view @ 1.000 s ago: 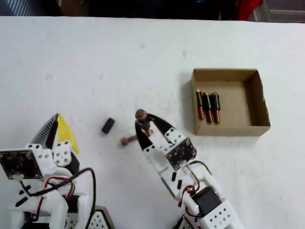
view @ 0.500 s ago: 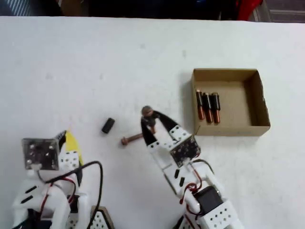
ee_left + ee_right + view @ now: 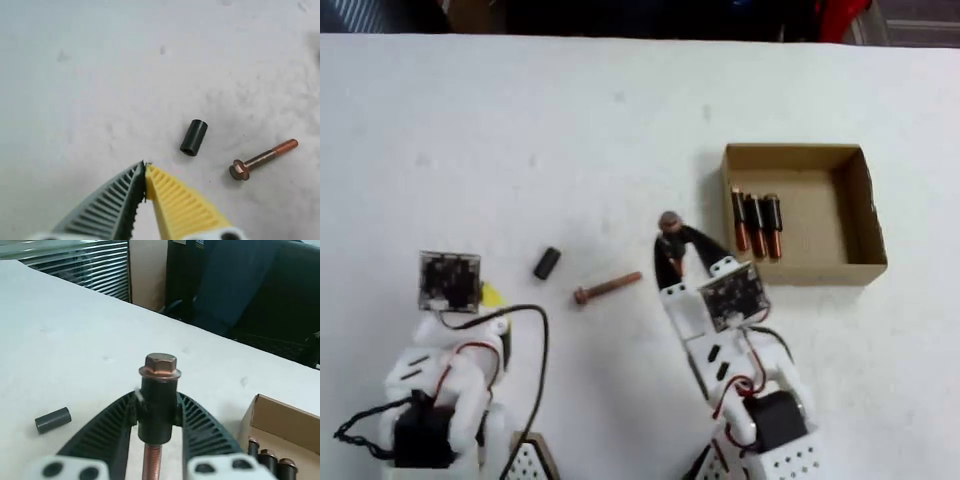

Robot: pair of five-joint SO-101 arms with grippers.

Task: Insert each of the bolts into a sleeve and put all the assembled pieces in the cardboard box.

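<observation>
The white table (image 3: 620, 110) is holding the cardboard box (image 3: 815, 210), with three finished pieces (image 3: 756, 224) lying inside. The right gripper (image 3: 157, 402) is squeezing a bolt in its sleeve (image 3: 160, 367) near the box. The left gripper (image 3: 145, 169) is pinching shut on nothing. A loose bolt (image 3: 262, 160) and a black sleeve (image 3: 193, 137) are lying near each other, not touching.

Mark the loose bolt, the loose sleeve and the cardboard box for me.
loose bolt (image 3: 608, 287), high view, middle of its shank.
loose sleeve (image 3: 547, 263), high view, middle of its side.
cardboard box (image 3: 815, 215), high view, bare part of its floor.
</observation>
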